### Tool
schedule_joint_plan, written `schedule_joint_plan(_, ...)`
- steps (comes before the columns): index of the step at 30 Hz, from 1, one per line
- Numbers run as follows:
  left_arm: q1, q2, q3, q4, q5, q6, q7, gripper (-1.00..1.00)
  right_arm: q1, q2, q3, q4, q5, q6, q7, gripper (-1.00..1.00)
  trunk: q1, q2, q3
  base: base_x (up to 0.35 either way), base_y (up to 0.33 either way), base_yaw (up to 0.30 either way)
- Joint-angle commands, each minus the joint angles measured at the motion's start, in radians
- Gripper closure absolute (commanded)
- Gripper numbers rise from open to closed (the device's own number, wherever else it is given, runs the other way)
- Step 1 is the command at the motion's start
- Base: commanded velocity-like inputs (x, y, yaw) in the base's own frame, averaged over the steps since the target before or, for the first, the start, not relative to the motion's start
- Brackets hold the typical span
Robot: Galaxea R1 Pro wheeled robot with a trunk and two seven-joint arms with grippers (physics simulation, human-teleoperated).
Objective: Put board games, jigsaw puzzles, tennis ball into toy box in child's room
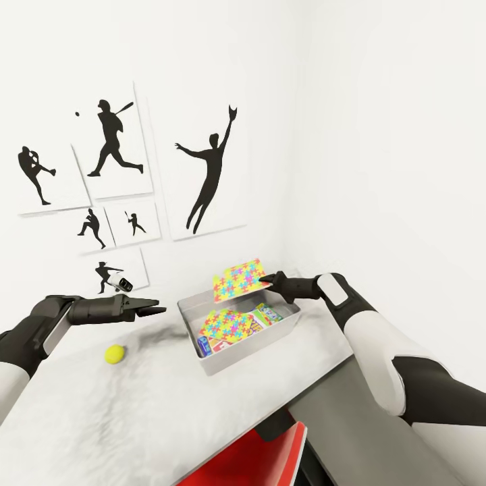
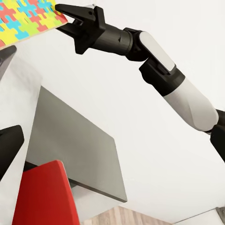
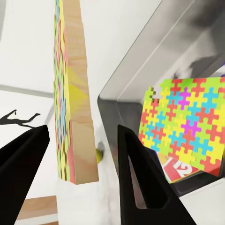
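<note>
A jigsaw puzzle (image 1: 237,278) (image 2: 28,18) (image 3: 70,108) hangs tilted above the far side of the light grey toy box (image 1: 236,359). My right gripper (image 1: 266,279) (image 2: 63,18) (image 3: 83,127) is at the sheet's edge. In the right wrist view its fingers stand apart from the sheet on both sides. Inside the box lie the other jigsaw puzzle (image 1: 226,322) (image 3: 187,126) and board games (image 1: 266,314) (image 3: 180,169), one blue (image 1: 204,345). The tennis ball (image 1: 115,354) rests on the table (image 1: 135,418) left of the box. My left gripper (image 1: 156,310) hovers open above and beyond the ball.
A red chair (image 1: 256,459) (image 2: 44,197) stands at the table's near edge. The lower dark grey desk section (image 1: 351,418) (image 2: 75,150) runs under my right arm. Black silhouette pictures (image 1: 209,175) hang on the white wall behind the table, which sits in a corner.
</note>
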Motion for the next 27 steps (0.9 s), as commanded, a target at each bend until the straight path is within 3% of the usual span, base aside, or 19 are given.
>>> schedule_joint_plan(1, -0.001, 0.001, -0.004, 0.0, 0.003, 0.011, -0.004, -1.0, 0.0, 0.001, -0.007, 0.0, 0.008, 0.005, 0.005, 1.0, 0.001, -0.002, -0.002, 0.0, 0.0, 0.0)
schedule_joint_plan(6, -0.001, 0.007, -0.002, -0.002, 0.007, 0.014, -0.004, -1.0, 0.001, 0.001, 0.004, -0.001, 0.008, 0.006, 0.007, 1.0, 0.001, -0.002, -0.004, 0.0, 0.0, 0.0)
schedule_joint_plan(13, -0.001, 0.026, 0.014, -0.005, 0.009, 0.021, -0.004, -1.0, 0.0, 0.0, 0.063, 0.0, 0.006, 0.019, 0.008, 1.0, 0.001, -0.002, -0.014, 0.0, 0.0, 0.0)
schedule_joint_plan(18, -0.001, 0.025, 0.016, -0.006, 0.009, 0.021, -0.004, -1.0, 0.0, 0.001, 0.068, 0.0, 0.008, 0.063, 0.005, 1.0, 0.001, -0.002, -0.022, 0.0, 0.0, 0.0)
schedule_joint_plan(27, -0.001, 0.027, 0.017, -0.006, 0.009, 0.02, -0.004, -1.0, 0.0, 0.001, 0.068, -0.001, 0.007, 0.072, 0.008, 1.0, 0.001, -0.002, -0.037, 0.0, 0.0, 0.0)
